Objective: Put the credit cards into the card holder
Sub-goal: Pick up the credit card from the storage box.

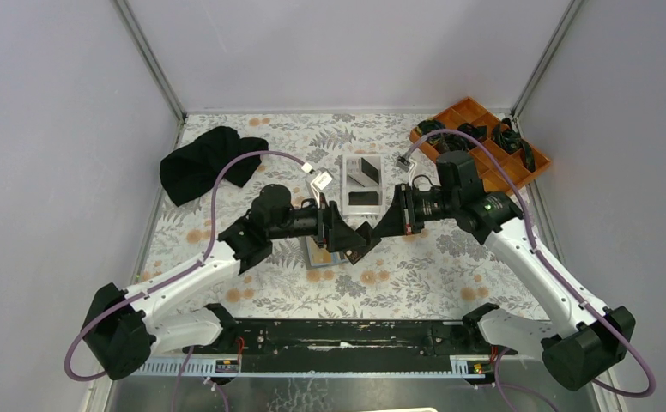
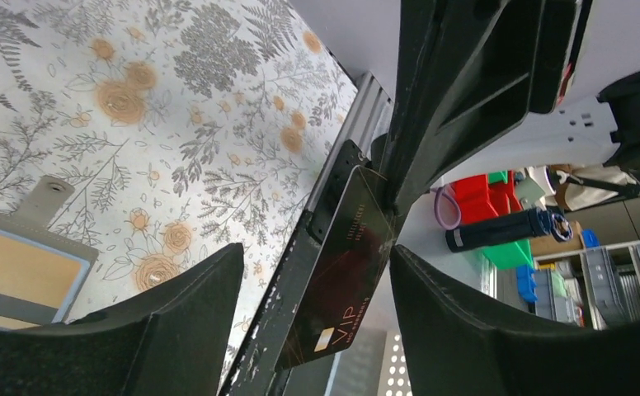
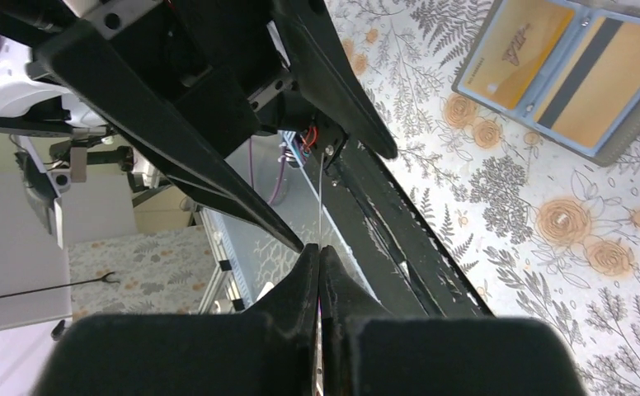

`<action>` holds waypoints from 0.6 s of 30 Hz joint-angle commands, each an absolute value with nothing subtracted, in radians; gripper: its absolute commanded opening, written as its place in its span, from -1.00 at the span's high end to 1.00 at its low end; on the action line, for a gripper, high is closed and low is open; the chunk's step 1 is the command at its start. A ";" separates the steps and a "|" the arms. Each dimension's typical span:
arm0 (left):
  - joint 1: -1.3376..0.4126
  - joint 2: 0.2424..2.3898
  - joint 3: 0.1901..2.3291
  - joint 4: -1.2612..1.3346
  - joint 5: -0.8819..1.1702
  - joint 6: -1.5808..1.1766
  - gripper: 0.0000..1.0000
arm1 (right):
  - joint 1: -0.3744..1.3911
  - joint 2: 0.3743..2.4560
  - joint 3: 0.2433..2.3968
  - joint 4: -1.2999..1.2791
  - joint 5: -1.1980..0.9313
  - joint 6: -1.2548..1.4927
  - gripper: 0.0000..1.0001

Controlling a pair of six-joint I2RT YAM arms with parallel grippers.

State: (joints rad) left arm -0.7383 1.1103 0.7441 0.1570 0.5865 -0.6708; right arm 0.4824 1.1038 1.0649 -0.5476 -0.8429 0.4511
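From above, the two arms are meeting over the middle of the bench (image 1: pixel 450 266), with the left hand (image 1: pixel 353 244) and the right hand (image 1: pixel 378 228) pointing tip to tip. The holder (image 1: pixel 315 252) is lying open on the bench close by them. Behind them two dark cards (image 1: pixel 363 199) are sitting in a white tray (image 1: pixel 344 182), so I'd say those are waiting their turn. Through the left wrist camera, the left hand is standing wide open, its fingers (image 2: pixel 176 330) flanking a VIP card (image 2: pixel 341 272) without touching it. The right hand is holding that card out between them. The right wrist camera is showing the right hand pinched tight on the card, which is appearing edge-on as a thin line. Beyond it the holder is lying with two gold cards (image 3: pixel 519 49) already tucked into its slots. So the job is looking partly done: two in, one in mid-handover by the look of it, and two in the tray to go.
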 commanded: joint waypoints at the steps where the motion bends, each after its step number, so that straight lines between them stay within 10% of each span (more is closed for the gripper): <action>1: -0.721 1.118 0.728 0.227 0.694 -0.678 -0.35 | 0.488 1.122 1.075 -0.477 -0.914 0.483 1.00; 12: -0.684 1.107 0.671 0.314 0.744 -0.737 0.74 | 0.488 1.180 1.076 -0.440 -0.938 0.491 0.98; 18: -0.676 1.093 0.629 0.339 0.724 -0.761 1.00 | 0.481 1.188 1.097 -0.453 -0.868 0.468 0.28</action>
State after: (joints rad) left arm -0.6838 1.1076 0.6666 0.2737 0.7322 -0.7429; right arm 0.4805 1.1934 1.0637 -0.5014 -0.8707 0.4679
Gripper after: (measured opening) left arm 0.012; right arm 0.260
